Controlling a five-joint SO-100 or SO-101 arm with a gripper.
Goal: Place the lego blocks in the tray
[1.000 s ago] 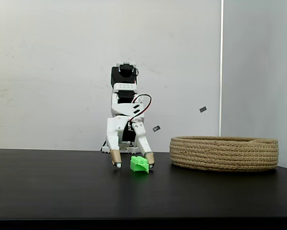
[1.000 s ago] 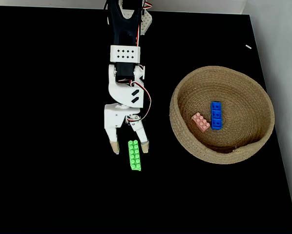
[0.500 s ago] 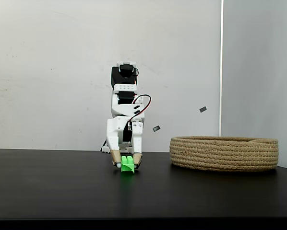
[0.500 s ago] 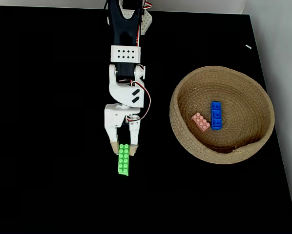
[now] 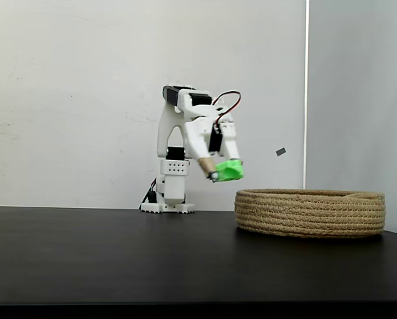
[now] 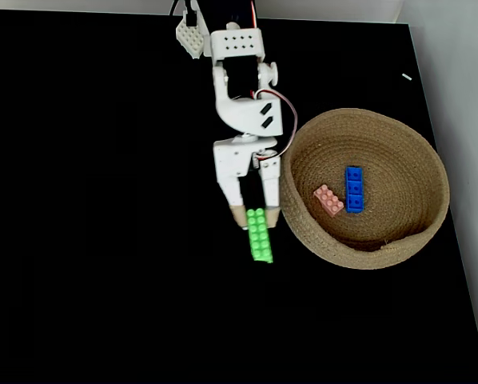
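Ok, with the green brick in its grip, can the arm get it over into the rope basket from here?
Probably yes. The gripper holds the green brick lifted above the height of the basket rim, just beside it, and nothing stands between them. Inside, the pink brick and blue brick leave room.

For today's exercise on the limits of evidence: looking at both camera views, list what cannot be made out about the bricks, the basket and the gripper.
- Side-on fixed view: the tray's inside is hidden by its rope wall.
- Looking-down fixed view: the pink brick and blue brick show tops only; their undersides are hidden.
- Both fixed views: the gripper covers one end of the green brick, hiding the finger contact.
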